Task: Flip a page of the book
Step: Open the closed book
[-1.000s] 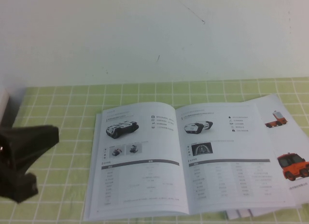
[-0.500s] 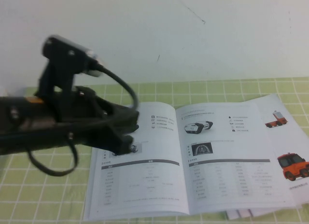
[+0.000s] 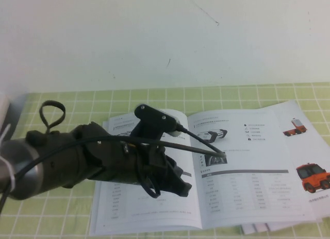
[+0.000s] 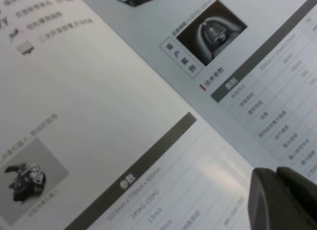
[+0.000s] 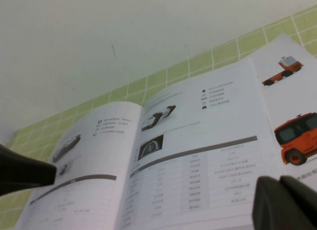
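The book [image 3: 247,187] lies open and flat on the green checked cloth, both pages showing small vehicle photos and grey-barred tables. Its right-hand page [image 3: 242,172] lies flat. My left gripper [image 3: 181,189] reaches in from the left over the left page, its tip near the spine. In the left wrist view its fingers [image 4: 285,198] are pressed together well above the paper [image 4: 124,106], holding nothing. My right gripper [image 5: 285,202] is out of the high view. In the right wrist view it is shut and empty, hovering near the book's [image 5: 198,180] front right corner.
White sheets printed with orange trucks [image 3: 309,177] stick out from under the book on the right. The green checked cloth [image 3: 62,105] runs back to a white wall [image 3: 154,38]. The left arm's cable [image 3: 201,138] arches over the spine.
My left arm has swung in from the left edge of the table, across the left page, to the book's spine. The book has not moved.
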